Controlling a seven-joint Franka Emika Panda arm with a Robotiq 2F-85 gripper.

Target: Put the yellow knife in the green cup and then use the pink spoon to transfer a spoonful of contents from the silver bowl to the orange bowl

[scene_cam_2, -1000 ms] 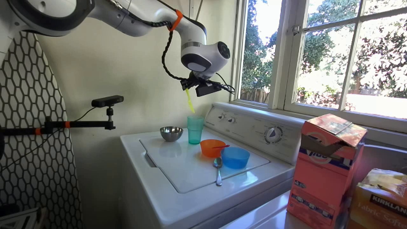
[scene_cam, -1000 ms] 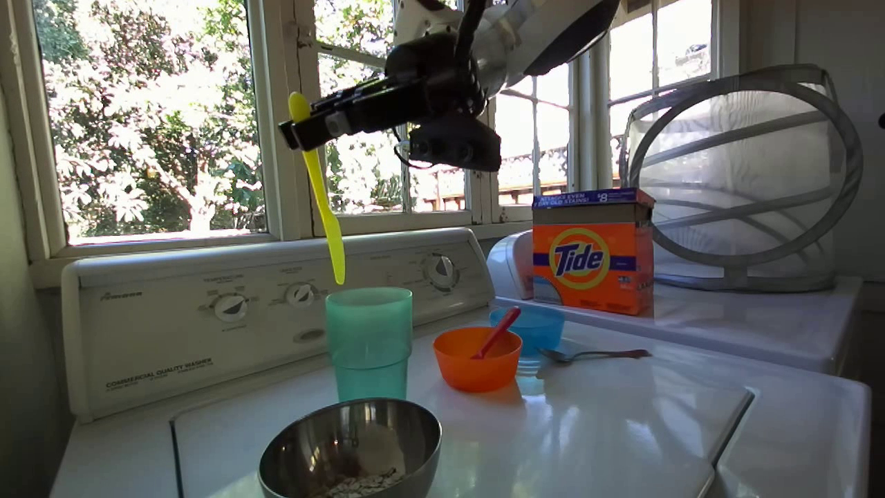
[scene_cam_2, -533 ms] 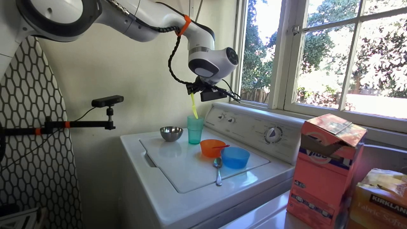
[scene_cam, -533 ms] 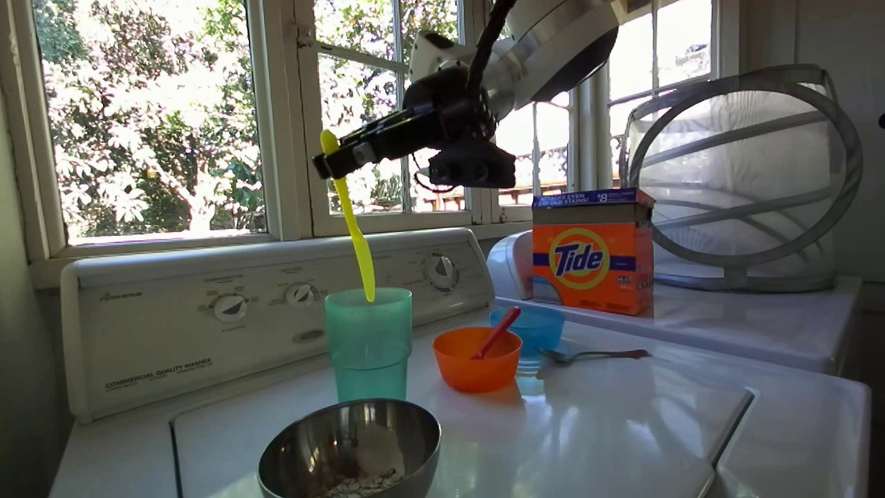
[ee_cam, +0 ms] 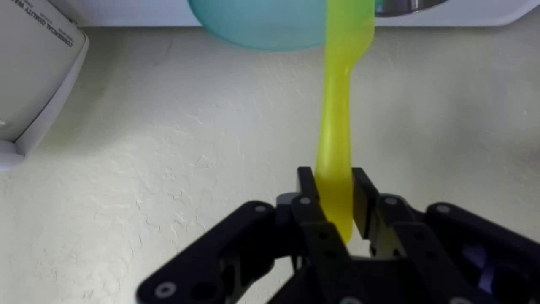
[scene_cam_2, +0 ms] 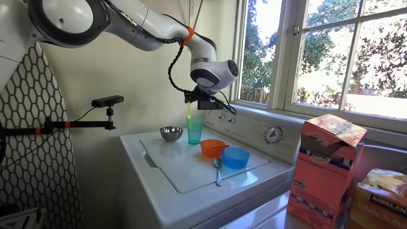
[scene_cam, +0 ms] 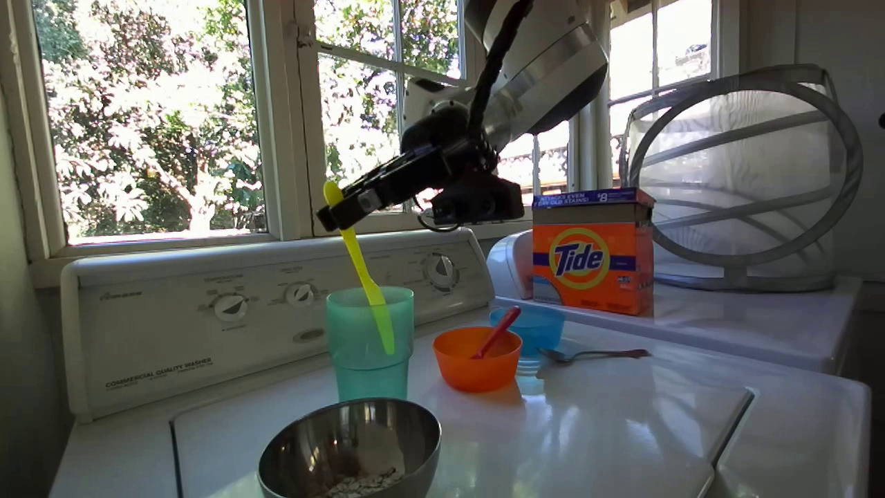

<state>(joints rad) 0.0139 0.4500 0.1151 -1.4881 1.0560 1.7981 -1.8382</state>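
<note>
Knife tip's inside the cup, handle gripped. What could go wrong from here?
Tipping: the yellow knife leans and its blade sits off-centre in the green cup, so lowering it at that slant could topple the cup.
Early release: the tip looks well short of the base, so opening the fingers now may drop the knife hard.
Next grasp: the pink spoon sticks out past the rim of the orange bowl; lifting it might drag the bowl.

Yellow knife [scene_cam: 357,256] — lower, partly inside green cup [scene_cam: 358,346]
</note>
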